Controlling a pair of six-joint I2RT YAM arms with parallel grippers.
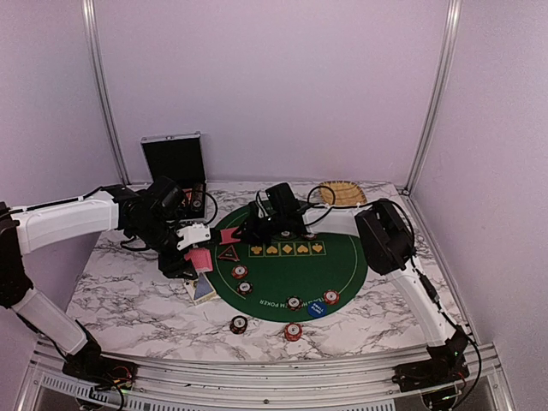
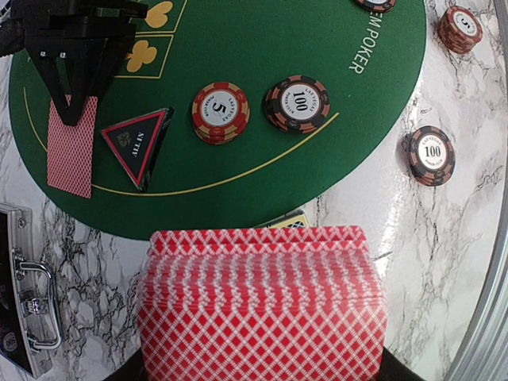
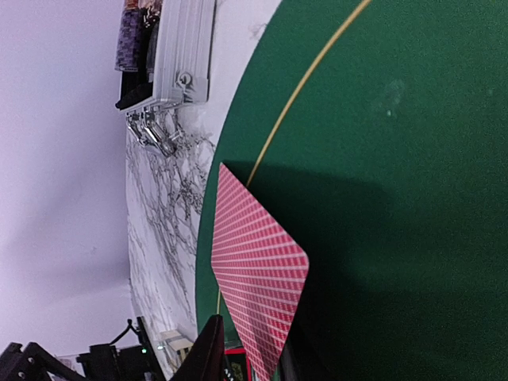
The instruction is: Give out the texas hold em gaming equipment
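Observation:
My left gripper (image 1: pixel 193 257) is shut on a deck of red-backed playing cards (image 2: pixel 262 309) and holds it over the marble at the mat's left edge. My right gripper (image 1: pixel 244 231) is opening to release a single red-backed card (image 3: pixel 258 270), low over the green mat (image 1: pixel 300 265) near its far left rim. That card also shows in the left wrist view (image 2: pixel 71 147). The black triangular marker (image 2: pixel 136 143) lies just beside it. Striped chips (image 2: pixel 220 112), (image 2: pixel 297 103) lie on the mat; others (image 2: pixel 429 155), (image 1: pixel 293 331) lie on the marble. A blue button disc (image 1: pixel 317 308) sits at the mat's near edge. No orange disc shows.
The open silver case (image 1: pixel 175 167) stands at the back left and holds chip stacks (image 3: pixel 131 36). The tan woven tray (image 1: pixel 342 193) is at the back right. A card box (image 1: pixel 204 289) lies on the marble under my left gripper. The right arm's elbow (image 1: pixel 384 235) overhangs the mat's right side.

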